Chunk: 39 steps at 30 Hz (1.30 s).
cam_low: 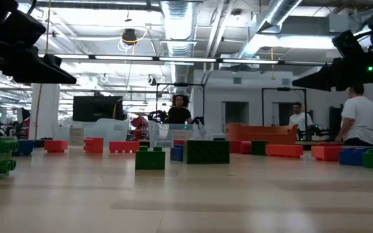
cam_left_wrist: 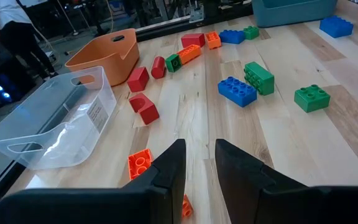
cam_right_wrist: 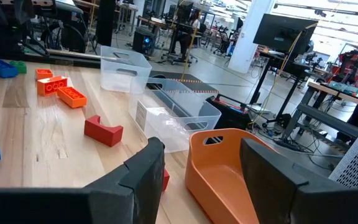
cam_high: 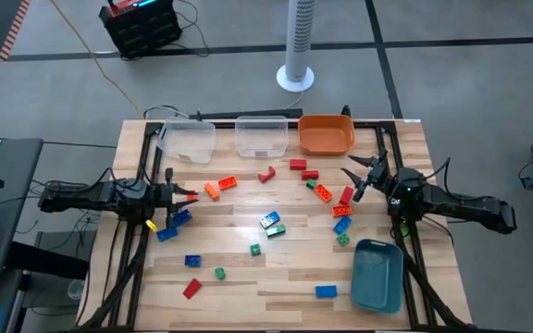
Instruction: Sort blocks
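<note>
Small studded blocks in red, orange, blue and green lie scattered flat on the wooden table [cam_high: 248,277]. My left gripper [cam_high: 192,195] hovers at the table's left side, its fingers [cam_left_wrist: 173,165] narrowly open. An orange block [cam_left_wrist: 140,164] lies just beside them and another orange block [cam_left_wrist: 186,206] just under them. Nothing is between the fingers. My right gripper [cam_high: 353,182] is partly open at the table's right side, near a red block [cam_high: 346,195], and faces the orange bin [cam_right_wrist: 219,171]. It holds nothing.
Two clear bins [cam_high: 188,141] [cam_high: 261,136] and the orange bin [cam_high: 327,134] stand along the far edge. A blue-grey bin [cam_high: 378,273] sits at the near right. A dark metal frame [cam_high: 146,129] borders the table. People [cam_low: 360,116] stand in the room behind.
</note>
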Each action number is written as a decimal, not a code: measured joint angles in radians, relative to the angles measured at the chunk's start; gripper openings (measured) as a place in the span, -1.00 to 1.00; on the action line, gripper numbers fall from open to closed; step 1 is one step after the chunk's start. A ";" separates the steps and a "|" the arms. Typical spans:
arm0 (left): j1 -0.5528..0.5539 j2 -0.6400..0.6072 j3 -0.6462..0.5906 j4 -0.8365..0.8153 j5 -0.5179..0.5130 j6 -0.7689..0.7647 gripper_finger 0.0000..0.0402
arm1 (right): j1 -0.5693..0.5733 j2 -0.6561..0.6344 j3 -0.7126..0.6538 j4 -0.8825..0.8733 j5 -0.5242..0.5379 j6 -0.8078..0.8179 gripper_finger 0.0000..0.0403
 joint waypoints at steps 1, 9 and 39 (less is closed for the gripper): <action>0.000 0.000 0.000 0.000 0.000 0.000 -0.59 | 0.000 0.000 0.000 0.000 0.000 0.000 0.08; 0.000 0.000 0.000 0.002 0.000 0.010 -0.59 | 0.000 0.000 0.000 0.000 0.000 0.000 0.08; 0.002 0.000 -0.001 0.327 -0.063 0.236 -0.59 | 0.001 0.000 -0.005 0.044 0.000 0.180 0.08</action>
